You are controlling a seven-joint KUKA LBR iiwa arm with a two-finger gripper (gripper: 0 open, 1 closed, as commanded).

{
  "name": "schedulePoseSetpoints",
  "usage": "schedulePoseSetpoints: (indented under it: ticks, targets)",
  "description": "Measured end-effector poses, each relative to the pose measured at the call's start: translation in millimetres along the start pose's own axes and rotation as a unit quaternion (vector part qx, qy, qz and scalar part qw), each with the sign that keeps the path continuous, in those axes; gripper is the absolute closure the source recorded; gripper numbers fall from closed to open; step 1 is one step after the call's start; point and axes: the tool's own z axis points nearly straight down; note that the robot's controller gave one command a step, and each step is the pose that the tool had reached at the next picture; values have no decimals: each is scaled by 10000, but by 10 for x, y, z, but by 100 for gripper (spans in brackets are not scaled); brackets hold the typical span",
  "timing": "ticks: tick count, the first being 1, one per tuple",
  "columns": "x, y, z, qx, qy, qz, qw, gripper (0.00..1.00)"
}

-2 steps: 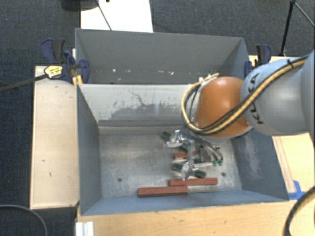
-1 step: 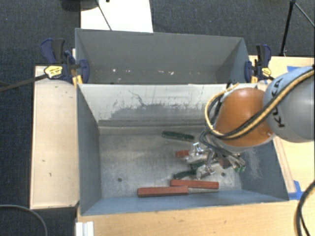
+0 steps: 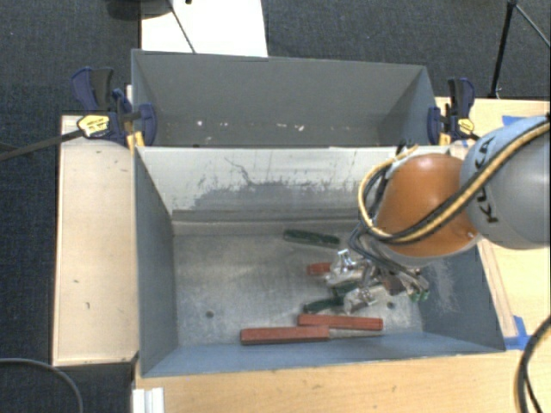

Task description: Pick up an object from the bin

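Dark green stick lies on the floor of the grey metal bin, right of the middle and toward the front wall. It is slanted, its left end nearer the front and its right end running up under the fingers. The fingers stand spread apart with a gap between the two silvery tips. One tip is toward the back, just beside a small red piece. The other is toward the front, just above the stick's right end. That end reaches into the gap, but whether either tip touches it cannot be told.

Just in front of the stick lies a short red-brown stick, nearly level. A longer red-brown stick lies beside it to the left, close along the front wall, and their ends nearly meet. Farther back, apart from the fingers, a second green stick lies tilted on the floor near the foot of the back wall.

Above the fingers sits the round orange cover on the wrist, with black and yellow cables looped round its left side. The grey arm comes in over the bin's right wall. A small green bit shows under the cover's lower right edge; what it is cannot be told.
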Motion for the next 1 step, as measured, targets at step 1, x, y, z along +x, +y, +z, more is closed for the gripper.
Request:
schedulePoseSetpoints:
  ticks: [1]
  targets:
    - [-10, 61, -1948, 3, -10, 215, 9998, 100]
